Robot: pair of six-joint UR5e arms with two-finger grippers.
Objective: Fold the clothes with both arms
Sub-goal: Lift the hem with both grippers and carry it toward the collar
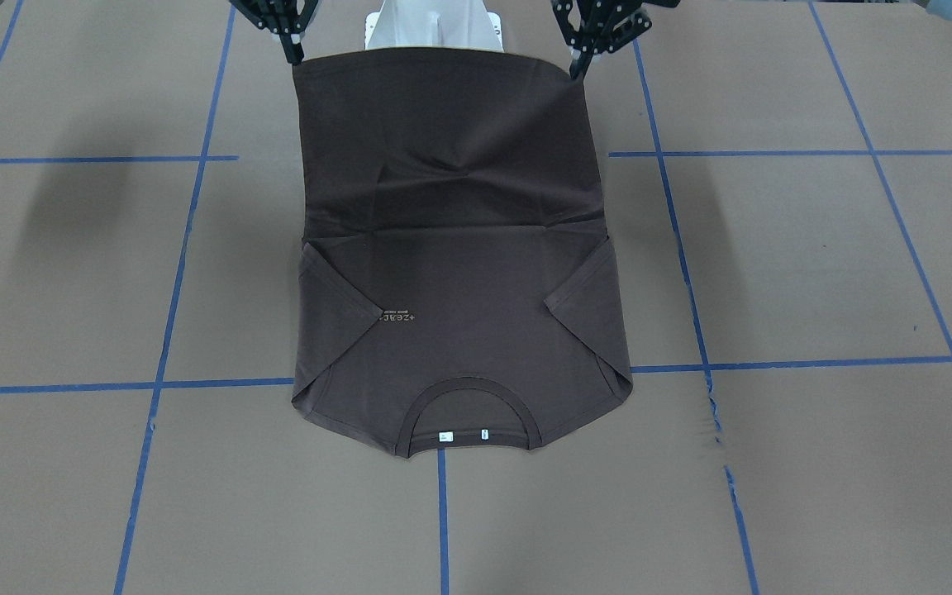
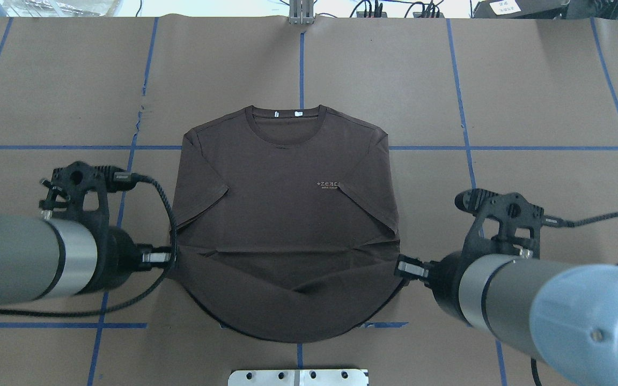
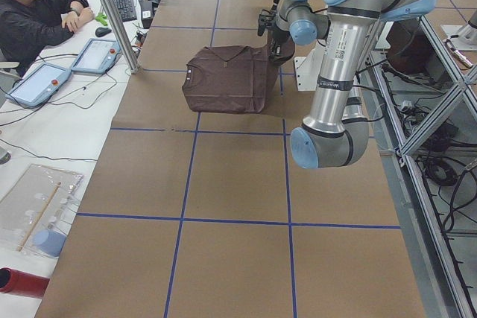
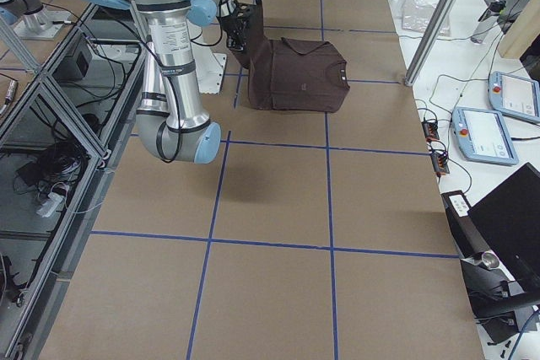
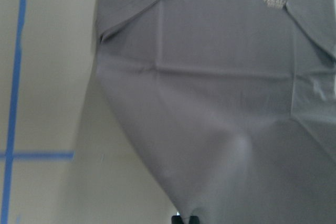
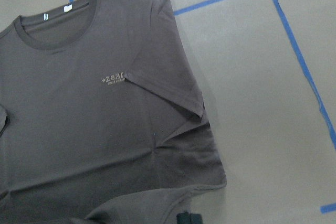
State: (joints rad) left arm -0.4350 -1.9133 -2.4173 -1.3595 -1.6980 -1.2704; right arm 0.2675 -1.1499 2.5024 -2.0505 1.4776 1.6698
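Observation:
The clothes are one dark brown T-shirt (image 1: 455,273), front up on the brown table, with its collar (image 1: 468,413) on the side away from the robot. Both sleeves are folded in over the chest, next to a small pale logo (image 2: 328,185). The hem half rises off the table toward the robot. My left gripper (image 1: 578,68) is shut on one hem corner and my right gripper (image 1: 296,56) on the other. Each wrist view shows the shirt (image 5: 220,93) (image 6: 105,114) spread below, with black fingertips (image 5: 185,219) (image 6: 186,217) at the bottom edge.
The white pedestal base (image 1: 435,29) stands just behind the raised hem. Blue tape lines (image 2: 502,147) grid the table. A metal post (image 3: 112,13) and a seated person (image 3: 37,13) with tablets are beyond the far table edge.

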